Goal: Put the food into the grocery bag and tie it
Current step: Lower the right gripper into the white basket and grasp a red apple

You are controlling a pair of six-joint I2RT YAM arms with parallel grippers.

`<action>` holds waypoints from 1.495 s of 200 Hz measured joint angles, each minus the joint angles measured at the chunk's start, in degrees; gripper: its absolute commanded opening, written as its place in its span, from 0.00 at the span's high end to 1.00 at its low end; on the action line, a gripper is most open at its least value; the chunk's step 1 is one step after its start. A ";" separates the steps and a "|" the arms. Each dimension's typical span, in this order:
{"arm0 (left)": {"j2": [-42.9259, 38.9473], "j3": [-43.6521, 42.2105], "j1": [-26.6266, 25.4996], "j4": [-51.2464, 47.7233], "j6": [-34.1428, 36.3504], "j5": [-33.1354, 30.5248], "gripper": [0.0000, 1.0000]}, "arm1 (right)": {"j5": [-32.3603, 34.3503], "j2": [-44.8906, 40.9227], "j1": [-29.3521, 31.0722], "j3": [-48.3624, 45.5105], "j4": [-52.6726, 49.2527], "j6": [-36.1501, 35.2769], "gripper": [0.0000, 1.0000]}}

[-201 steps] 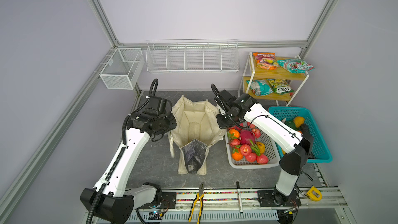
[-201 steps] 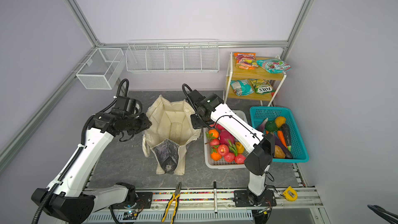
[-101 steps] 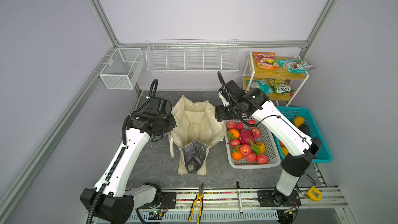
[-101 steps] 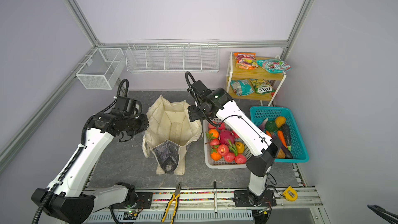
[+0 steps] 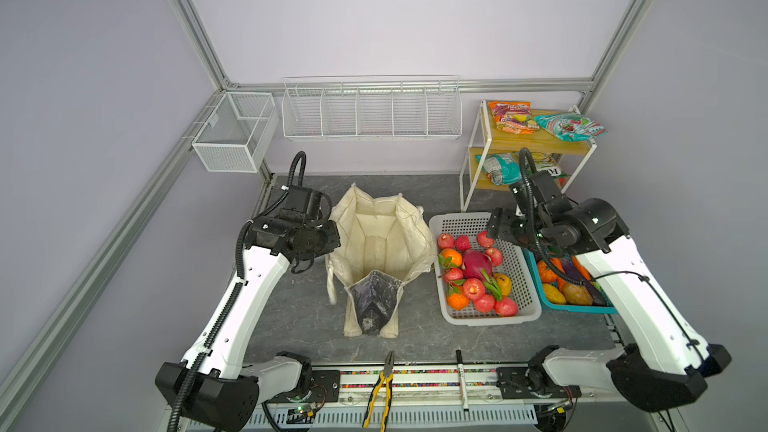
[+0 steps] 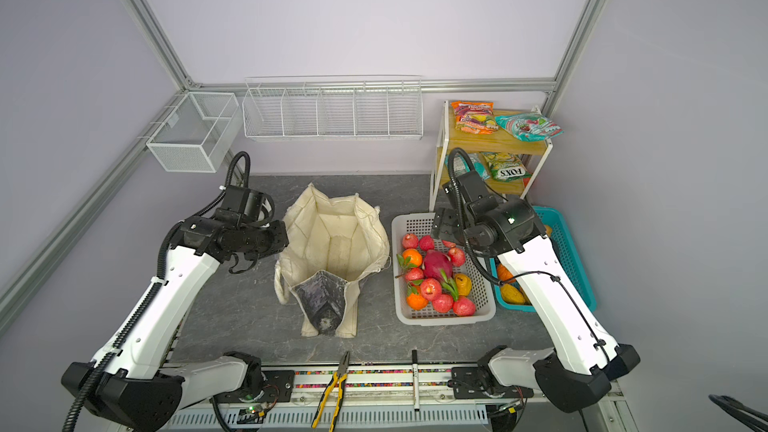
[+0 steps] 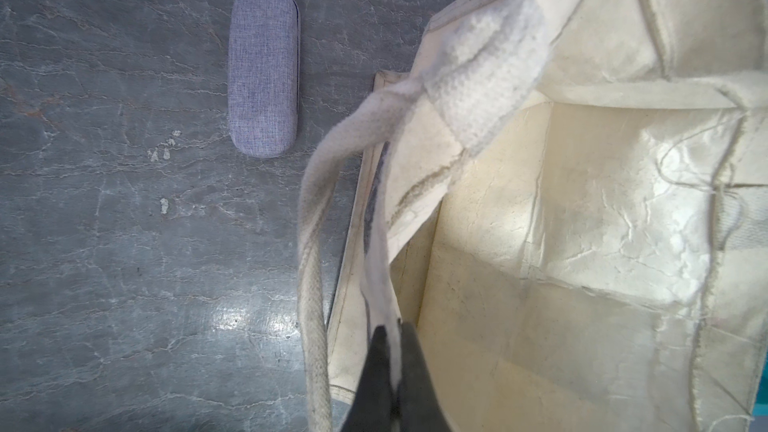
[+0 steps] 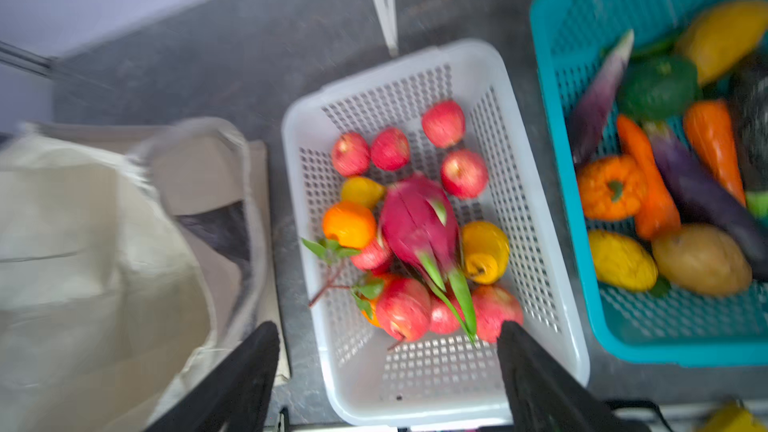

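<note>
On the grey marbled counter (image 5: 415,193), a cream grocery bag (image 5: 361,218) upright at centre, mouth wide open. At the back right corner, a wooden shelf (image 5: 540,140) stacked with snack packets (image 5: 569,126). Just right of the bag, a white basket (image 5: 490,320) of food; beside that, a teal basket (image 5: 582,309) of vegetables. In the white basket, a magenta dragon fruit (image 5: 476,263) ringed by red apples (image 5: 473,288), oranges and a yellow fruit. Near the bag, flat on the counter, a small grey fabric case (image 7: 264,72). Left fingers (image 7: 372,371) clenched on the bag's left rim, a fold of cream cloth pinched between them, the strap handle (image 7: 311,284) hanging just beside. Right fingers (image 8: 245,380) released and spread wide, nothing between them, poised above the far end of the white basket, apart from the bag, the fruit lying below.
</note>
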 measured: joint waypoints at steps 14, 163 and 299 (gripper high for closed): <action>0.00 0.00 0.00 0.22 0.31 0.22 1.00 | -1.46 -2.45 -0.85 -7.10 0.15 5.03 0.15; 0.98 0.00 0.04 1.22 0.87 0.94 1.00 | -15.78 -11.10 -2.10 -32.83 11.26 41.09 0.12; 0.96 0.00 0.04 1.60 1.09 1.53 1.00 | -15.19 -7.45 1.62 -37.66 22.91 49.55 0.14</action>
